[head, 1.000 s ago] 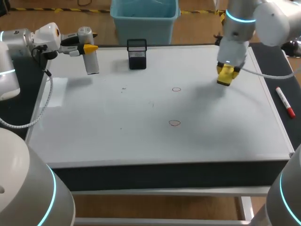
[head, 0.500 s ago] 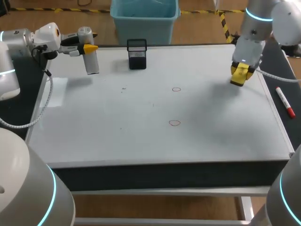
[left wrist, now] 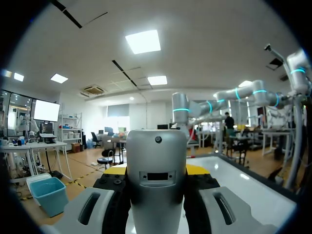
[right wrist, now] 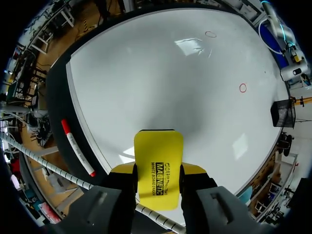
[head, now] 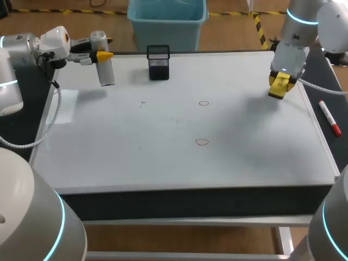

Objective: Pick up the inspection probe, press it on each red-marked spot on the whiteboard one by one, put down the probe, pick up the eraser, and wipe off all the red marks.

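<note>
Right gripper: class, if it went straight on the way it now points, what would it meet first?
Probably the bare whiteboard near its right edge, with the held eraser touching first; the height above it is unclear.

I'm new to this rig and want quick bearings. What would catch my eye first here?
The yellow eraser in the right pincer, near the whiteboard's far right corner, catches the eye first. Next comes the grey inspection probe held by the left pincer near the far left corner, then the far red circle and near red circle mid-board.
</note>
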{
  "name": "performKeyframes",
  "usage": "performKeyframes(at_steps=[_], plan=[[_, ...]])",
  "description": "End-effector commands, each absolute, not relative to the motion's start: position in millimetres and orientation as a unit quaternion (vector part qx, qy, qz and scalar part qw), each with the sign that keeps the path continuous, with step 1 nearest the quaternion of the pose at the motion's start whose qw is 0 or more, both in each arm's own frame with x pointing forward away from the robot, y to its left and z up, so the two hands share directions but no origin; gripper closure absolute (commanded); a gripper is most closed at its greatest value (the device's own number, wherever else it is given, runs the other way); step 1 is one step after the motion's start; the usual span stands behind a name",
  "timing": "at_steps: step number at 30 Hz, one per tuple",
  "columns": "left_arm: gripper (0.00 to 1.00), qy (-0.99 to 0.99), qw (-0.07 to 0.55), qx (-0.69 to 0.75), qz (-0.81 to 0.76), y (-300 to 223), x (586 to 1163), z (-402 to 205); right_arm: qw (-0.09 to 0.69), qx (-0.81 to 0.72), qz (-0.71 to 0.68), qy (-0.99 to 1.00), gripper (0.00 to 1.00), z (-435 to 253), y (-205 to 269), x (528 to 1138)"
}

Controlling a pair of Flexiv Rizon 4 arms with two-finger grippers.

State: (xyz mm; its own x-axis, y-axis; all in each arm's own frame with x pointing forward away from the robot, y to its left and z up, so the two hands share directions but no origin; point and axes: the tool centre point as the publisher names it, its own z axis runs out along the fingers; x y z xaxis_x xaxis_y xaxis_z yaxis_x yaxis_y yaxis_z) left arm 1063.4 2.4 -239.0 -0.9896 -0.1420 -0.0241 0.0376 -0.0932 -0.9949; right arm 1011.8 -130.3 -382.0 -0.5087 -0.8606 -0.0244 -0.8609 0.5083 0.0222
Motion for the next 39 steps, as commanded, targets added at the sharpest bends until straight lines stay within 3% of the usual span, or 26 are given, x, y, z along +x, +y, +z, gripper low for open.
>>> performKeyframes(at_steps=[1,9,18,39], plan=[[1.0,0.67,0.059,-0.037,-0.739,3.0,1064.7,-238.9,0.005,-0.497,0.014,0.868,1.0,-381.2,-131.3,1011.3],[1.0,0.67,0.059,-0.037,-0.739,3.0,1064.7,-238.9,0.005,-0.497,0.014,0.868,1.0,-381.2,-131.3,1011.3],[1.0,0.674,0.05,0.016,-0.737,-40.8,1020.6,-234.9,0.005,-0.497,0.014,0.868,1.0,-381.2,-131.3,1011.3],[1.0,0.633,-0.085,0.164,-0.752,-180.3,913.3,-238.3,0.005,-0.497,0.014,0.868,1.0,-381.2,-131.3,1011.3]])
